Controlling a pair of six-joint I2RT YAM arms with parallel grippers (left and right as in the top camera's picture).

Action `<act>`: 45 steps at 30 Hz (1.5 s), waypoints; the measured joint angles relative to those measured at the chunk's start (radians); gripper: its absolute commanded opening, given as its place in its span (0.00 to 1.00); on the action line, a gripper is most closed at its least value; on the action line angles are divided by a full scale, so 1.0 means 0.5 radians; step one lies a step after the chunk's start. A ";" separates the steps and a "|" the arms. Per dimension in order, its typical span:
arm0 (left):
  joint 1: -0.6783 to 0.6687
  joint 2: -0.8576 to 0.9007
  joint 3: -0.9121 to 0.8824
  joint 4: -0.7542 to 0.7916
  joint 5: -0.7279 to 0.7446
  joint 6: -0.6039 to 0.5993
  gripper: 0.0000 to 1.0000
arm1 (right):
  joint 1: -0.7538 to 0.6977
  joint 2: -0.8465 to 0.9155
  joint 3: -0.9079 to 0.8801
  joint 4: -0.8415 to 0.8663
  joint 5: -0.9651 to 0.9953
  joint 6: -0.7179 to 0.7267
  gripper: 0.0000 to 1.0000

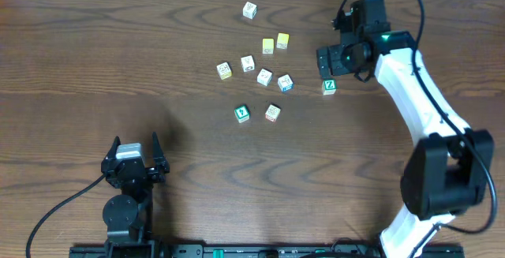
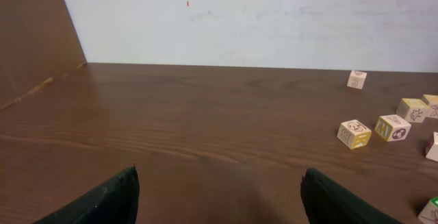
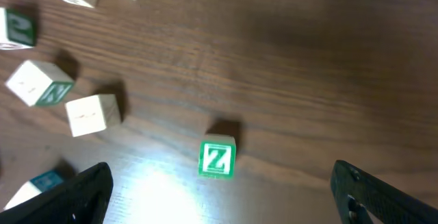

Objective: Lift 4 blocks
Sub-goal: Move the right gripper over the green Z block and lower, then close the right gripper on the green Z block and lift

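Several tiny alphabet blocks lie scattered on the far middle of the brown table (image 1: 95,61). The green Z block (image 1: 329,87) rests flat by itself at the right. A second green block (image 1: 242,114) and a white one with reddish print (image 1: 272,113) lie nearer the front, and a white one with blue print (image 1: 285,83) lies between them and the Z. My right gripper (image 1: 334,62) hovers open just beyond the Z block (image 3: 217,158), which shows between its fingers (image 3: 75,193), untouched. My left gripper (image 1: 136,141) stands open at the front left, empty (image 2: 219,186).
Two yellow cubes (image 1: 268,46) (image 1: 282,41) and pale cubes (image 1: 225,70) (image 1: 248,63) (image 1: 264,77) sit in the cluster. A lone white cube (image 1: 249,9) lies near the far edge. The wall (image 2: 239,18) rises behind the table.
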 measured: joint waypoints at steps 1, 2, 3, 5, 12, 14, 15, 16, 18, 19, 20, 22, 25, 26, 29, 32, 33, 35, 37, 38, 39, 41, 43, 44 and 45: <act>0.000 0.000 0.000 0.000 0.000 0.000 0.76 | 0.000 0.040 0.000 0.023 -0.002 0.000 0.99; 0.000 0.000 0.000 0.000 0.000 0.000 0.76 | 0.000 0.083 0.000 0.043 -0.002 0.000 0.99; 0.000 0.001 0.000 0.000 0.000 0.000 0.76 | 0.000 0.127 0.000 0.064 -0.005 0.000 0.99; 0.000 0.000 0.000 0.000 0.000 0.000 0.76 | 0.000 0.214 0.000 0.104 -0.018 0.001 0.96; 0.000 0.002 0.000 0.000 0.000 0.000 0.76 | 0.001 0.323 0.000 0.119 -0.060 0.005 0.79; 0.000 0.012 0.000 0.000 0.001 0.000 0.76 | 0.001 0.323 0.000 0.083 -0.065 0.009 0.77; 0.000 0.024 0.000 0.000 0.001 0.000 0.76 | 0.001 0.323 0.000 0.053 -0.068 0.013 0.77; 0.000 0.037 0.000 0.000 0.001 0.000 0.76 | 0.001 0.325 0.000 0.030 -0.071 0.014 0.77; 0.000 0.064 0.000 0.000 0.001 0.000 0.76 | 0.001 0.325 0.000 -0.004 -0.072 0.020 0.73; 0.000 0.079 0.000 0.000 0.001 0.000 0.76 | 0.001 0.325 0.000 -0.030 -0.070 0.031 0.70; 0.000 0.095 0.000 0.000 0.001 0.000 0.76 | 0.001 0.326 0.000 -0.063 -0.069 0.049 0.69; 0.000 0.120 0.000 0.000 0.001 0.000 0.76 | 0.001 0.327 0.000 -0.088 -0.063 0.066 0.67; 0.000 0.137 0.000 0.000 0.000 0.000 0.76 | 0.001 0.333 0.000 -0.088 -0.062 0.088 0.65; 0.000 0.139 0.000 0.000 0.001 0.000 0.76 | 0.001 0.335 0.000 -0.091 -0.061 0.092 0.64; 0.000 0.143 0.000 0.000 0.000 0.000 0.76 | 0.001 0.341 0.000 -0.111 -0.056 0.100 0.64; 0.000 0.145 0.000 0.000 0.001 0.000 0.76 | 0.001 0.343 -0.011 -0.086 -0.055 0.102 0.63; 0.000 0.145 0.000 0.000 0.000 0.000 0.76 | 0.001 0.343 -0.024 -0.066 -0.055 0.105 0.63; 0.000 0.145 0.000 0.000 0.000 0.000 0.76 | 0.001 0.343 -0.065 -0.017 -0.054 0.106 0.59; 0.000 0.145 0.000 0.000 0.000 0.000 0.76 | 0.001 0.344 -0.108 0.019 -0.053 0.106 0.52; 0.000 0.145 0.000 0.000 0.000 0.000 0.76 | 0.001 0.346 -0.126 0.032 -0.051 0.112 0.49; 0.000 0.145 0.000 0.000 0.001 0.000 0.76 | 0.001 0.349 -0.137 0.041 -0.050 0.118 0.46; 0.000 0.145 0.000 0.000 0.000 0.000 0.76 | 0.001 0.352 -0.147 0.061 -0.050 0.129 0.42; 0.000 0.145 0.000 0.000 0.000 0.000 0.76 | 0.001 0.352 -0.149 0.083 -0.048 0.143 0.42; 0.000 0.145 0.000 0.000 0.000 0.000 0.76 | 0.001 0.352 -0.149 0.093 -0.049 0.145 0.43; 0.000 0.145 0.000 0.000 0.001 0.000 0.76 | 0.001 0.352 -0.149 0.102 -0.049 0.150 0.45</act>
